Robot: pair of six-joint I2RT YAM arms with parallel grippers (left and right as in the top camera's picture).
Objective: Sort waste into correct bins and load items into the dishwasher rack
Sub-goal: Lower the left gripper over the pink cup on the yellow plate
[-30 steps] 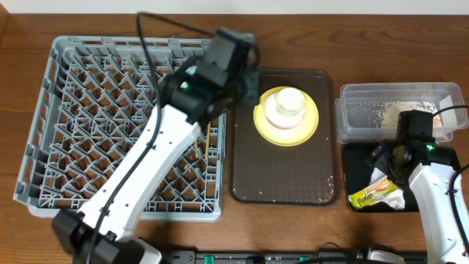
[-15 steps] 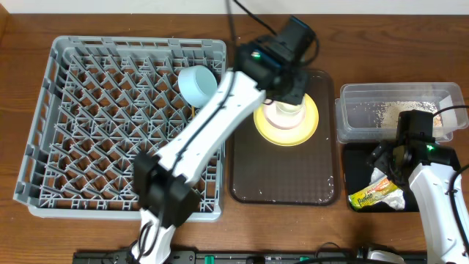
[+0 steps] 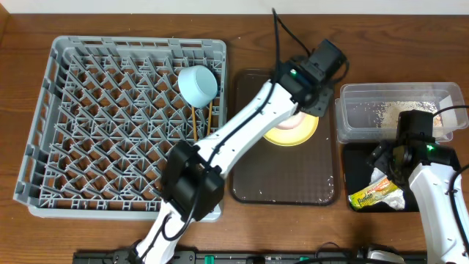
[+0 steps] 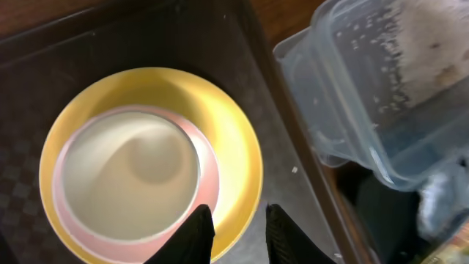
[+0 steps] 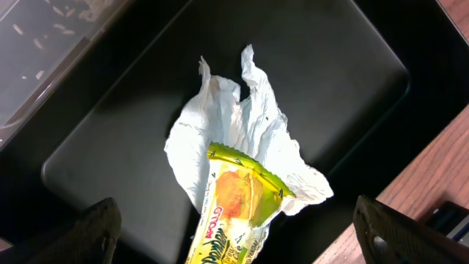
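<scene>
The left gripper [image 4: 238, 233] hung over the right rim of the yellow plate [image 4: 234, 139], its jaws slightly parted with nothing between them. The white bowl [image 4: 128, 180] sat in the plate just to the left of the jaws. The plate lay in the rear half of the brown serving tray [image 3: 286, 176], near the bench's [image 3: 22, 22] rear edge, and the tray's front half was bare. The clear tub [image 3: 396, 110] holding rice crumbs [image 3: 388, 111] stood just beside the tray's right rim, leaving little room there.

The right gripper [image 5: 245, 233] hovered with its jaws spread wide above the black bin [image 5: 110, 147] near the front right corner. Below them the snack wrapper [image 5: 234, 213] lay on the crumpled napkin [image 5: 242, 125].

The dishwasher rack [image 3: 124, 117] filled the left side, with the light blue bowl [image 3: 198, 84] and chopsticks [image 3: 209, 117] in its rear right part.
</scene>
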